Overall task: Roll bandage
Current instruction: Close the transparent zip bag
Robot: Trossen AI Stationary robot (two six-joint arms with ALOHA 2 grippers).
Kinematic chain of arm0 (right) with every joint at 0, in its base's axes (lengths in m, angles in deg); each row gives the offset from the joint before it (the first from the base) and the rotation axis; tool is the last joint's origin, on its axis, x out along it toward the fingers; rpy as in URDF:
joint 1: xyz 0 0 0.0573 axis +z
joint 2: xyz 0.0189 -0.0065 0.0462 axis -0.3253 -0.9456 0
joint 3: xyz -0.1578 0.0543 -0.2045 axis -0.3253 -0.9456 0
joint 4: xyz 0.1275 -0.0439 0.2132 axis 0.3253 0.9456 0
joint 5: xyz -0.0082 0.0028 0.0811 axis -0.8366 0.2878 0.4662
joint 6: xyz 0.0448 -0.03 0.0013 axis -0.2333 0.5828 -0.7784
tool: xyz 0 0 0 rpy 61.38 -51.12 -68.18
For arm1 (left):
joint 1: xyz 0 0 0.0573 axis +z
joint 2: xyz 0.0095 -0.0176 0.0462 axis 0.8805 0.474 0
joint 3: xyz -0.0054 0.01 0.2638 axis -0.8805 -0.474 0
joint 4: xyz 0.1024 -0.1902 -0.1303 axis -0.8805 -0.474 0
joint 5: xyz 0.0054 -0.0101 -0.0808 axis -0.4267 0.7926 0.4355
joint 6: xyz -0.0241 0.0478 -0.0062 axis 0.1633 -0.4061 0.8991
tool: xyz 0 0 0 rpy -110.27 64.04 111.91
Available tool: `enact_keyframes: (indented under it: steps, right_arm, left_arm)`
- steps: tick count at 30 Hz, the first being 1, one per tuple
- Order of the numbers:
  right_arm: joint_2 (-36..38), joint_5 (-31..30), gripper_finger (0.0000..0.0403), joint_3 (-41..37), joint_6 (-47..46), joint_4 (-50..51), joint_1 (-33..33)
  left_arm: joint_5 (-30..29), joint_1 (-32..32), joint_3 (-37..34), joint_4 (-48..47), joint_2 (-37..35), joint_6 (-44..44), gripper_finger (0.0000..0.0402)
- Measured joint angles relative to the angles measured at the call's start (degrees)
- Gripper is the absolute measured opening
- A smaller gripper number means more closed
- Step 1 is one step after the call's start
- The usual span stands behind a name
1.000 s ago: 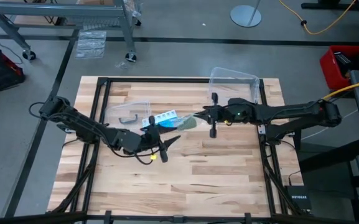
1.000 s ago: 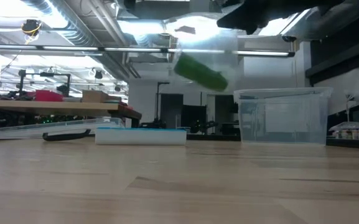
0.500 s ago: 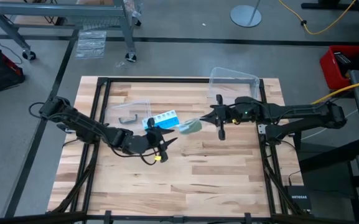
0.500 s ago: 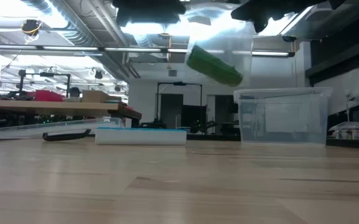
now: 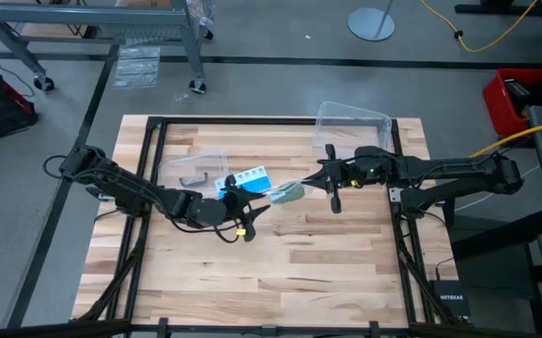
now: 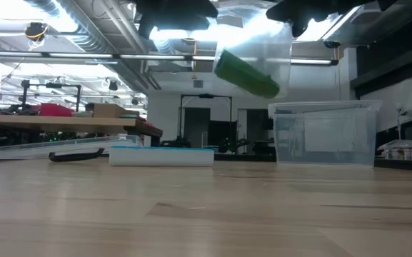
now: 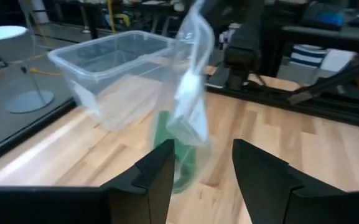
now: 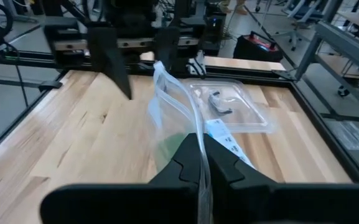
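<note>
Hanging near the centre of the high view, the clear plastic bag (image 5: pixel 289 190) is pinched at its top edge by the right gripper (image 5: pixel 302 176), fingers closed tight on the film. Inside it, the bandage (image 6: pixel 245 73) shows as a soft solid green roll, tilted, up in the air at the upper middle of the low view. The left gripper (image 5: pixel 252 214) sits just lower left of the bag, fingers part open and holding nothing. A clear plastic box (image 6: pixel 325 133) stands on the table (image 5: pixel 346 253).

The left arm reaches from the frame's left toward centre, its left gripper (image 5: pixel 249 214) part open. The right arm stretches in from the right, right gripper (image 5: pixel 301 179) pinched closed.
</note>
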Motion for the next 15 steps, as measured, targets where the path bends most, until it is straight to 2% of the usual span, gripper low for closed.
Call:
enact_keyframes:
  steps: [15]
  right_arm:
    - [-0.80, 1.46, 0.0005, -0.02, -4.04, -2.34, 0.00]
  left_arm:
    - [0.31, 2.67, -0.02, 6.31, 0.00, -4.58, 0.0155]
